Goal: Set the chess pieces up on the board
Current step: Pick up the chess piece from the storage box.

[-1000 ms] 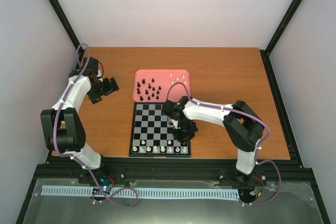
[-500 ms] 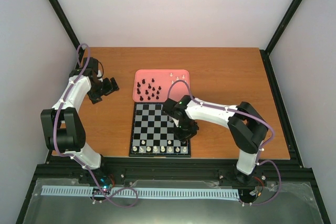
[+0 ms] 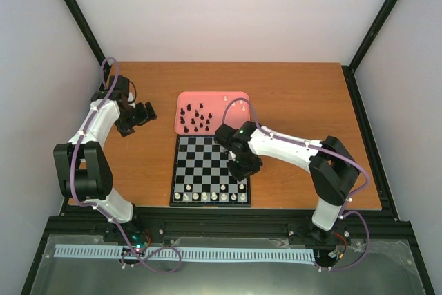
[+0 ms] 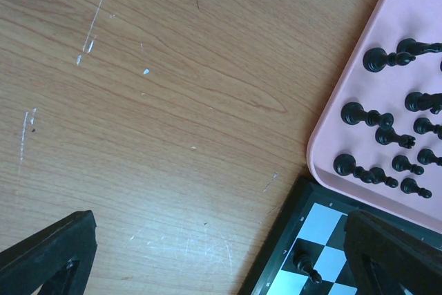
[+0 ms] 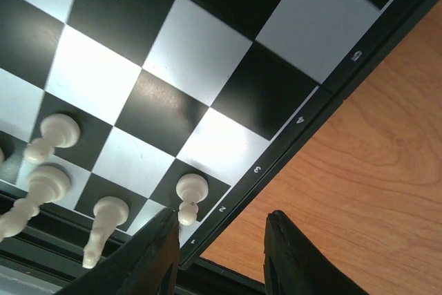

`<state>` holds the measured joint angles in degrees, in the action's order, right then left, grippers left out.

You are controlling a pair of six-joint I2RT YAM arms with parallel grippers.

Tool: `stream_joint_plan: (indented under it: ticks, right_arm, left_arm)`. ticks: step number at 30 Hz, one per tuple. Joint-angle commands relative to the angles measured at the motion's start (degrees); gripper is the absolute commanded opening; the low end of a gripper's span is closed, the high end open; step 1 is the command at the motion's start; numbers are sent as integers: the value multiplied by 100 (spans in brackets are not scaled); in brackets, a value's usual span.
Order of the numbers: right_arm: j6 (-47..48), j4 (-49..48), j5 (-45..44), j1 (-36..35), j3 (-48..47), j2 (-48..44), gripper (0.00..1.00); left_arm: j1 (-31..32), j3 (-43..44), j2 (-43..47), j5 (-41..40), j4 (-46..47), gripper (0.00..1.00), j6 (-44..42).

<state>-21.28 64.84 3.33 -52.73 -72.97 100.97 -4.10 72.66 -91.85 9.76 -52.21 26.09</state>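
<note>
White back row point(image 3: 210, 197) + three pawns point(image 5: 190, 195) on board point(image 3: 200, 153), most black pieces point(image 3: 195, 119) & couple whites point(image 3: 243, 105) waiting in tray point(image 3: 181, 98); right gripper point(image 5: 221, 222), left gripper point(image 4: 219, 240) both parted, empty.

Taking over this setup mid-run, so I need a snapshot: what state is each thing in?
board, flat, mostly unfilled.
white pieces, upright along the near edge row.
white pawns, upright on the second row, not gripped.
black pieces, most waiting in the pink tray, one on the board.
left gripper, open, empty.
right gripper, open, empty, beside a pawn.
</note>
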Motion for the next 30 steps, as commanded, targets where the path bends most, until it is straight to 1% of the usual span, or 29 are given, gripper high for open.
stream_joint_plan:
  ticks: [1, 5, 7, 9, 12, 15, 20, 23, 27, 30]
  right_arm:
    - [-130, -77, -121, 82, -239, -206, 35]
    - [29, -47, 7, 87, -376, 43, 35]
    - [9, 2, -184, 104, -517, 119, 32]
    - [-45, 4, -414, 196, -710, 119, 32]
    - [-72, -40, -647, 558, -1153, 66, 33]
    - [79, -63, -763, 1092, -1824, 288, 35]
    - [298, -78, -554, 1913, -3114, 1411, 37]
    - [511, -91, -595, 2151, -4059, 2230, 41]
    - [693, 82, -576, 2406, -5452, 3245, 41]
    - [818, -3, -380, 2580, -5968, 3686, 41]
  left_arm:
    - [23, 94, -50, 98, 154, 100, -64]
    - [23, 136, -118, 106, 146, 100, -66]
    - [21, 167, -146, 99, 121, 100, -75]
    - [23, 207, -167, 83, 99, 100, -73]
    - [23, 240, -188, 86, 70, 100, -82]
    - [23, 262, -200, 75, 70, 100, -86]
    - [23, 325, -221, 70, 36, 100, -95]
    - [23, 382, -242, 48, -3, 100, -102]
    - [23, 449, -278, 26, -35, 100, -114]
    - [23, 484, -336, 10, -48, 100, -122]
